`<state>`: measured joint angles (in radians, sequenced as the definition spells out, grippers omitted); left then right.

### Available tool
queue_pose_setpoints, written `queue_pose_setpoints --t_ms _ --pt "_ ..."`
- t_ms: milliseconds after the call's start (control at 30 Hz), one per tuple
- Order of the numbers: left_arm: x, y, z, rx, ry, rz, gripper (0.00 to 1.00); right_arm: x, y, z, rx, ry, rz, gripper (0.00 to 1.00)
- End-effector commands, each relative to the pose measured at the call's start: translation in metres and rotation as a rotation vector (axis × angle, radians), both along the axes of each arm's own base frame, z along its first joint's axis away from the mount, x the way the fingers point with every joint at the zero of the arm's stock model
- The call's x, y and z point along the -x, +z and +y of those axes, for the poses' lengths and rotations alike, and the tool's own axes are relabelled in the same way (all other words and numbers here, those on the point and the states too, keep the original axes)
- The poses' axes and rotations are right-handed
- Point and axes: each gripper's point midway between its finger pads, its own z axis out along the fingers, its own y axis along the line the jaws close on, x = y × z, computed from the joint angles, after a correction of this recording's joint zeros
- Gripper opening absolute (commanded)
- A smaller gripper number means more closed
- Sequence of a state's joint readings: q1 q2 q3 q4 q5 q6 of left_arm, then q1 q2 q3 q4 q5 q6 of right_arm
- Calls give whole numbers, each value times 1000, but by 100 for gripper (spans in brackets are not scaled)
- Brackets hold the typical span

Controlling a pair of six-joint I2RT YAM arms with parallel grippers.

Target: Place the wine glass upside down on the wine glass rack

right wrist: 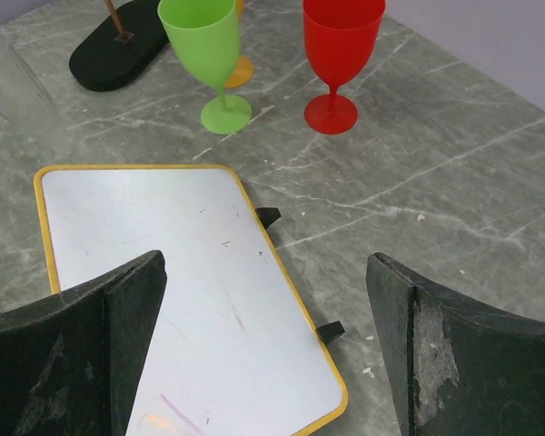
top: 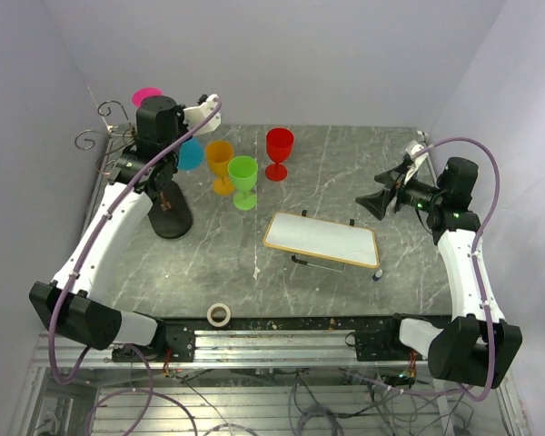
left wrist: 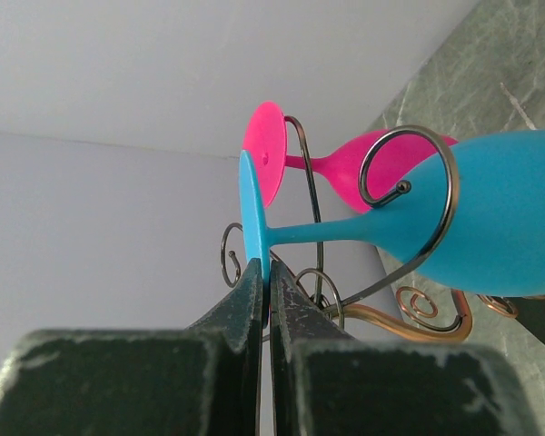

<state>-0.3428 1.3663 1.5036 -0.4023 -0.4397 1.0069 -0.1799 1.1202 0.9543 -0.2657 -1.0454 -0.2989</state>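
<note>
**Grey marble table, blue glass at the rack**

Grey, white-veined, marble-look tabletop [top: 345, 182] fills a booth of plain pale lilac walls [top: 300, 54]. At its far left stands the wine glass rack [left wrist: 409, 182]. It is thin dark wire with curled scroll arms and a slim stem on a black oval base [top: 171, 220].

My left gripper [left wrist: 269, 269] is pinched tight on the rim of the flat round foot of a matte blue wine glass [left wrist: 500, 227]. The glass's stem crosses one scroll; I cannot tell whether it rests on the wire. A pink wine glass [left wrist: 345, 168] sits just behind it among the arms.

My right gripper [right wrist: 265, 272] hangs spread wide, holding nothing, above a yellow-framed whiteboard [right wrist: 191, 300]. A green wine glass [right wrist: 204, 45], a red wine glass [right wrist: 341, 50] and an orange wine glass [top: 220, 163] stand upright nearby.
</note>
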Motion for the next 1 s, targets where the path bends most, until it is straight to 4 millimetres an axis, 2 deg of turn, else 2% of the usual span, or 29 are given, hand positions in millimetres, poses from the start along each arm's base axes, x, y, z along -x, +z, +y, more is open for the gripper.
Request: queue_pose_setpoints --t_ms 0,367,633,800,967 --pt "6 11 -7 2 -72 -22 7 -1 0 -2 -4 1 -14 91" --pt "4 7 -29 -21 -206 22 7 -1 0 -4 -5 -2 -17 92" --pt "-1 10 -40 -23 -243 13 7 0 1 -5 -8 -2 -17 92" --pt "-7 8 -44 7 -244 8 7 0 1 -5 -9 -1 -19 92" --pt "-15 8 -40 18 -198 -6 9 1 1 -6 -11 -1 -20 92"
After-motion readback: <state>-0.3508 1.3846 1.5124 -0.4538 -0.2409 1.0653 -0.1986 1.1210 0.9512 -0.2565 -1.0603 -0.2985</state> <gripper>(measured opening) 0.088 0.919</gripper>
